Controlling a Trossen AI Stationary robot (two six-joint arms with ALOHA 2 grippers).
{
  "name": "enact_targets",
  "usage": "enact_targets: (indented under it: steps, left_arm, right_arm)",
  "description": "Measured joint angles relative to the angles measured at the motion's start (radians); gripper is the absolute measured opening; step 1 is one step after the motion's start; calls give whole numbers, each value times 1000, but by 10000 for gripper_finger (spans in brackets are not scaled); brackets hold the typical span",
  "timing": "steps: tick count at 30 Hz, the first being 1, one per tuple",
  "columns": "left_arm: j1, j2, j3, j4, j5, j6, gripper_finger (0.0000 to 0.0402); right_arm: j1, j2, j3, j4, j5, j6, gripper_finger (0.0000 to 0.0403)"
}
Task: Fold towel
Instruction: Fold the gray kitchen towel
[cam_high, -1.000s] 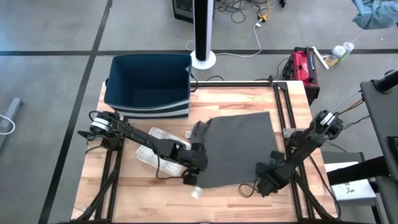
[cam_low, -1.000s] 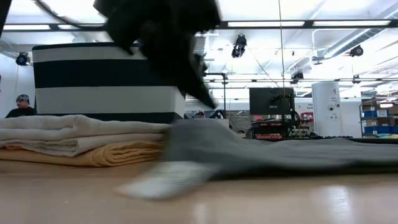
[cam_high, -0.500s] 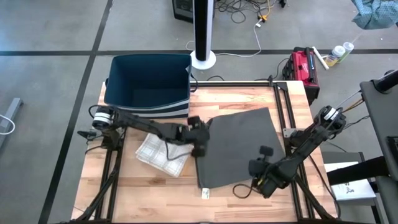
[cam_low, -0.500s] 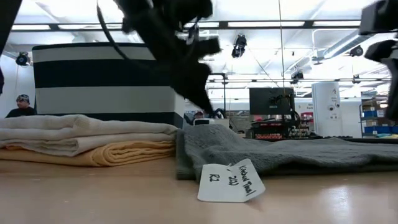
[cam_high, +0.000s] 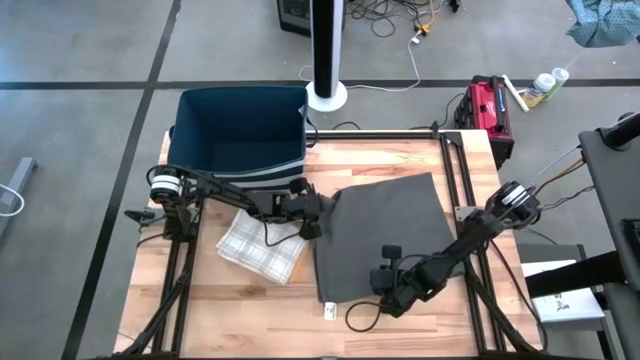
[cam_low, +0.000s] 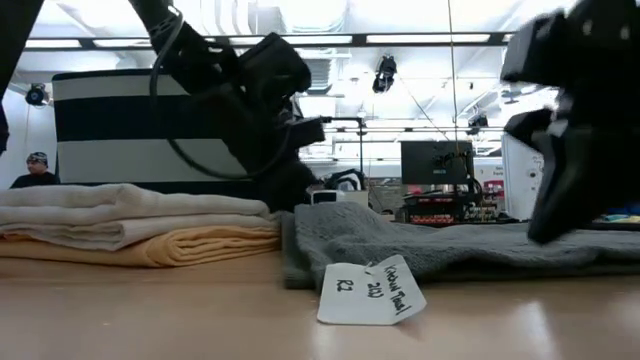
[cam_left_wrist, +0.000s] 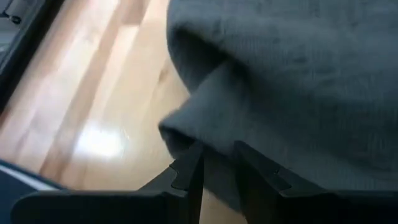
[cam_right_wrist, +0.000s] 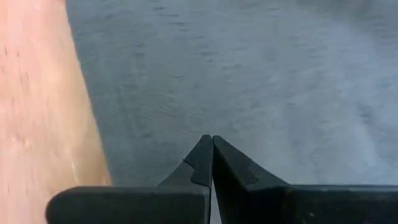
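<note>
Nearest the camera, the white tag (cam_low: 368, 292) is lying on the wooden table (cam_high: 200, 295), hanging off the grey towel's (cam_high: 385, 235) front edge. The towel is lying mostly flat at the table's middle, so the fold looks barely begun. The right gripper (cam_high: 385, 290) is sitting low at that near edge, fingertips pressed together with no cloth between them; the right wrist view shows towel ahead and a strip of table at left. Farther back, the left gripper (cam_high: 312, 222) is pinching a bunched fold at the towel's left far corner (cam_left_wrist: 199, 134). Beside it a checked folded cloth (cam_high: 260, 245) is resting, and beyond, a dark striped bin (cam_high: 238, 140). By my reading, every fold is left to do.
</note>
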Motion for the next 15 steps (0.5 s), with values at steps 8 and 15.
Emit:
enact_targets:
  steps: [8, 15]
  left_arm:
    - [-23, -6, -92, 5, 64, -62, 77]
    - [-72, -48, -176, -31, 28, -132, 77]
  right_arm:
    - [-29, 64, 5, -63, -2, 29, 1]
    - [-31, 7, -1, -114, -39, 20, 0]
